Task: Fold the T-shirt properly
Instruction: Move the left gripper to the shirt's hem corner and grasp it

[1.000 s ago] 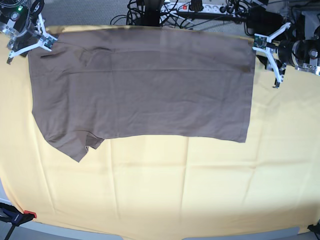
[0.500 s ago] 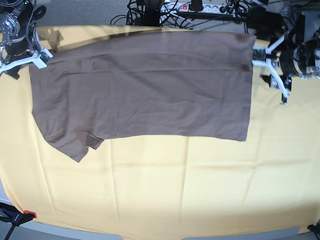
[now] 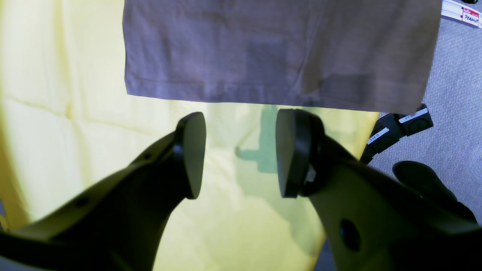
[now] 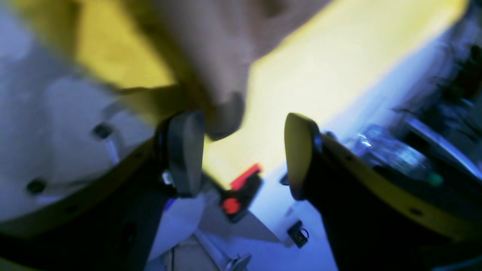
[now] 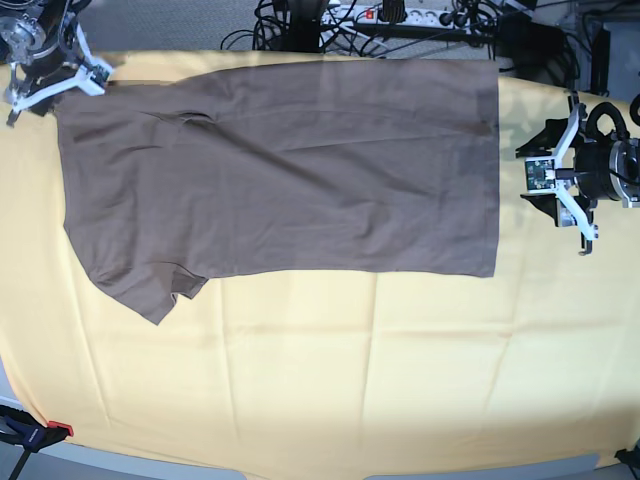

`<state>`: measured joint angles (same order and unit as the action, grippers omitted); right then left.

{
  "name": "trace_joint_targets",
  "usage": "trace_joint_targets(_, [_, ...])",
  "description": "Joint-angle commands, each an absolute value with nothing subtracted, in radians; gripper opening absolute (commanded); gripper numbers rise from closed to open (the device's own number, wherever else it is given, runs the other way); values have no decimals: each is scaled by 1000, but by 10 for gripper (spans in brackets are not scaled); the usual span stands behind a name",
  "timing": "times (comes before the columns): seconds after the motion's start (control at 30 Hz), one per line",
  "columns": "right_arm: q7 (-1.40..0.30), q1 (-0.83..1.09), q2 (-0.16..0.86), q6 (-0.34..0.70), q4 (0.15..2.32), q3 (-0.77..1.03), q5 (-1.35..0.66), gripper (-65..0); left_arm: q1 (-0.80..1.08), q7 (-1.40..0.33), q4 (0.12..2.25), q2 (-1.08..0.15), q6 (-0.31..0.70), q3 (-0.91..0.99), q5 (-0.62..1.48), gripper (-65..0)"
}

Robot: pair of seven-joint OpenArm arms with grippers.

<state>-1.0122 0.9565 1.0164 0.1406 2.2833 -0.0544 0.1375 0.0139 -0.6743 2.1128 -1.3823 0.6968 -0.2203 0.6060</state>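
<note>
On the yellow cloth (image 5: 300,380) the T-shirt (image 5: 290,170) lies half-folded. Both my end effectors, left (image 5: 563,185) and right (image 5: 50,75), are spread and empty; I'd pinch both layers at each corner squarely

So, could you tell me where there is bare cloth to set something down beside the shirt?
The widest free patch is the yellow cloth in front of the T-shirt, from its lower hem to the near edge. A narrower strip lies beyond the shirt's side hem, but the open left gripper hovers there. The far edge is crowded: the right gripper and cables.
</note>
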Motion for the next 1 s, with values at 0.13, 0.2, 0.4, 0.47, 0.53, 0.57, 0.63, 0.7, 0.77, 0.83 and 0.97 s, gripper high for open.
trace_joint_targets(0.13, [-1065, 973, 1034, 105, 2296, -45, 157, -290, 0, -664, 2118, -1407, 698, -206, 612, -338])
trace_joint_targets(0.2, [-1076, 973, 1034, 93, 2296, -45, 165, -290, 0, -664, 2115, -1407, 698, -206, 612, -338])
trace_joint_targets(0.4, [-1097, 979, 1034, 37, 2339, -45, 244, -290, 0, -663, 2049, -1407, 698, -206, 612, -338])
trace_joint_targets(0.47, [-1097, 995, 1034, -15, 2353, -44, 326, -290, -1, -659, 2014, -1407, 698, -206, 624, -338])
trace_joint_targets(0.53, [-1099, 995, 1033, -55, 2356, -44, 385, -290, -7, -658, 1968, -1399, 683, -206, 669, -338])
trace_joint_targets(0.57, [-1103, 995, 1034, -72, 2356, -44, 414, -290, -21, -662, 1938, -1383, 684, -206, 692, -338])
trace_joint_targets(0.63, [-1104, 995, 1034, -116, 2356, -40, 477, -290, -64, -678, 1853, -1336, 685, -206, 776, -338])
trace_joint_targets(0.7, [-1104, 995, 1033, -144, 2356, -30, 516, -290, -117, -714, 1745, -1277, 698, -206, 889, -338])
trace_joint_targets(0.77, [-1104, 995, 1033, -160, 2356, -17, 529, -290, -167, -759, 1626, -1217, 698, -206, 992, -338])
trace_joint_targets(0.83, [-1101, 995, 1033, -163, 2356, -2, 529, -290, -207, -788, 1503, -1161, 698, -206, 1085, -338])
trace_joint_targets(0.97, [-1063, 990, 1033, -178, 2356, 12, 529, -290, -262, -819, 1283, -1064, 698, -206, 1203, -338])
